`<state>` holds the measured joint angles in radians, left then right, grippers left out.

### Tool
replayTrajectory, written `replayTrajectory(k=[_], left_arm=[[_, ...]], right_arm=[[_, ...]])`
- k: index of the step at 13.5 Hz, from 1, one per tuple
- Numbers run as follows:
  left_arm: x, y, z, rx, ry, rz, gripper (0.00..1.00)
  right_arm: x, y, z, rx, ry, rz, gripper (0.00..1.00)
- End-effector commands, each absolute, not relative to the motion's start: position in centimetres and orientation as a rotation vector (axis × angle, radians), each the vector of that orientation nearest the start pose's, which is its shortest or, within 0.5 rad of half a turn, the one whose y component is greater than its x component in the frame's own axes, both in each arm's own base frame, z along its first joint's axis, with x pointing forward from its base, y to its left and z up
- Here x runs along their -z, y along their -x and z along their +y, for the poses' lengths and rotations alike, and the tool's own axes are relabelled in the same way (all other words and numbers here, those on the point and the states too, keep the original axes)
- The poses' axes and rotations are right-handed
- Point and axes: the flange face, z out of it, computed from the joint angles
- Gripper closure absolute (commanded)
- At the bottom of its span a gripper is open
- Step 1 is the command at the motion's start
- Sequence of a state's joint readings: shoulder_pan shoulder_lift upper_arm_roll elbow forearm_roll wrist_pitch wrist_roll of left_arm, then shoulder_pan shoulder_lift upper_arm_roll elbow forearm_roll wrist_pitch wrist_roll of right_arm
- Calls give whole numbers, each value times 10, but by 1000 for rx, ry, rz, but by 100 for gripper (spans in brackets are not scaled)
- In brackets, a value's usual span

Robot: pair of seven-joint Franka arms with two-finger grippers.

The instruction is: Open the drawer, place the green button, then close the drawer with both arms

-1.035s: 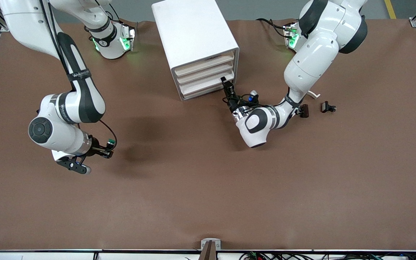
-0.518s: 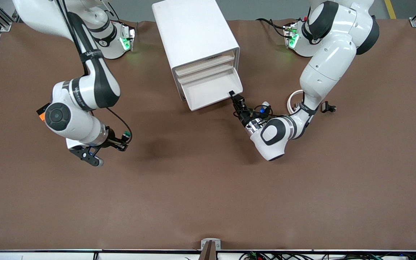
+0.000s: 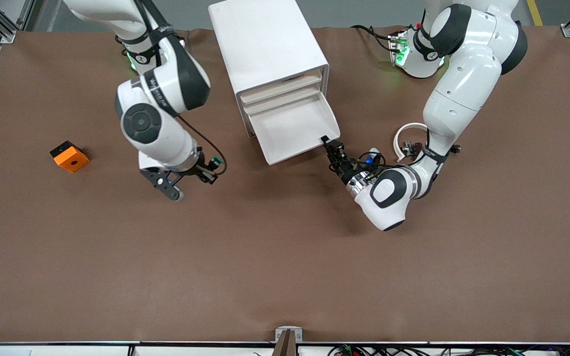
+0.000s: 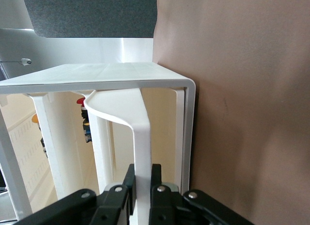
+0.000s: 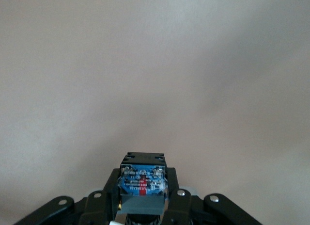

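Brown counter (image 3: 285, 257) — left gripper (image 3: 325, 142) clamps the drawer (image 3: 295, 126) lip; right gripper (image 3: 212, 170), pinching the button (image 3: 217, 160), should approach high.

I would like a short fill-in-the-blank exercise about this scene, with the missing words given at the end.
1. The left gripper is shut on the front edge of the ______, which is pulled out of the cabinet.
2. The right gripper holds the ______ above the table.
3. The cube lying toward the right arm's end of the table is ______ in colour.

Missing words: drawer; button; orange
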<state>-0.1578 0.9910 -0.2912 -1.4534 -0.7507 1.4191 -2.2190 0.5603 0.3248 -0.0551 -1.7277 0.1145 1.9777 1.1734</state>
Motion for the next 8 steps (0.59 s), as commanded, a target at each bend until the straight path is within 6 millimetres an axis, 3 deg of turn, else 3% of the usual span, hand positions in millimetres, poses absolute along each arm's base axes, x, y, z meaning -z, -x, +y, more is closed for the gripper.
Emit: replayTrajectory(k=[1, 2, 3, 5, 8], left_arm=[[-130, -540, -299, -1449, 1044, -1758, 56], [-130, -539, -301, -1454, 1043, -1757, 25], [-131, -539, -301, -1456, 1043, -1755, 0], [-135, -540, -302, -1466, 1048, -1755, 0], [-141, -542, -304, -1476, 1057, -1754, 0]], right_arm=[[-394, -528, 356, -142, 2928, 1208, 100], [-395, -515, 375, -128, 2917, 1251, 100], [-395, -503, 393, -107, 2898, 1315, 100], [-397, -477, 428, -77, 2864, 1403, 100], [-401, -450, 460, -60, 2816, 1491, 100]])
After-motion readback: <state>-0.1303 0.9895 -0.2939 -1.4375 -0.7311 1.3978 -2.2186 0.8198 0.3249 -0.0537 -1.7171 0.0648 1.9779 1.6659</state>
